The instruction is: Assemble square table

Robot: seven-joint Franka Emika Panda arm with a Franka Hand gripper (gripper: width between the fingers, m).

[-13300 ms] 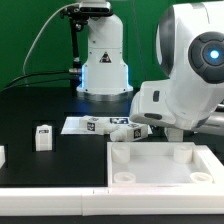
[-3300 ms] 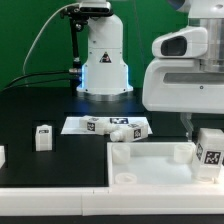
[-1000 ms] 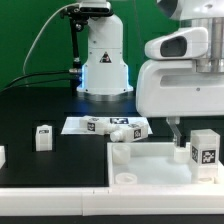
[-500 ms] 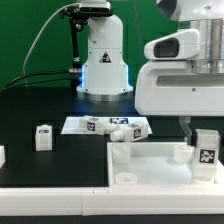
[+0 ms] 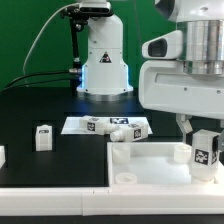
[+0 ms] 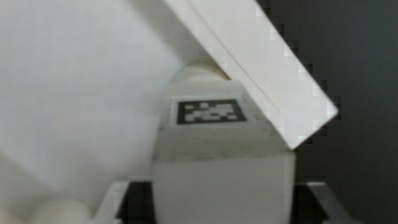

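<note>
The square table's flat white top [image 5: 150, 166] lies at the front of the exterior view, with raised sockets [image 5: 119, 153] at its corners. My gripper [image 5: 204, 138] hangs over the top's right end, shut on an upright white leg [image 5: 206, 150] with a black-and-white tag, just right of a socket [image 5: 181, 152]. In the wrist view that leg [image 6: 217, 150] fills the space between my fingers [image 6: 116, 202], with the top's edge [image 6: 267, 70] behind it. Another leg [image 5: 42, 137] stands on the black surface at the left. A third [image 5: 130, 129] lies on the marker board [image 5: 80, 125].
The robot's white base [image 5: 103, 60] stands at the back with cables beside it. A white rail [image 5: 50, 200] runs along the front edge of the black surface. A small white part [image 5: 2, 155] shows at the exterior view's left edge.
My jaws have closed from wide open onto the tagged leg. The arm has shifted slightly toward the exterior view's right, with the leg still at about the same height.
</note>
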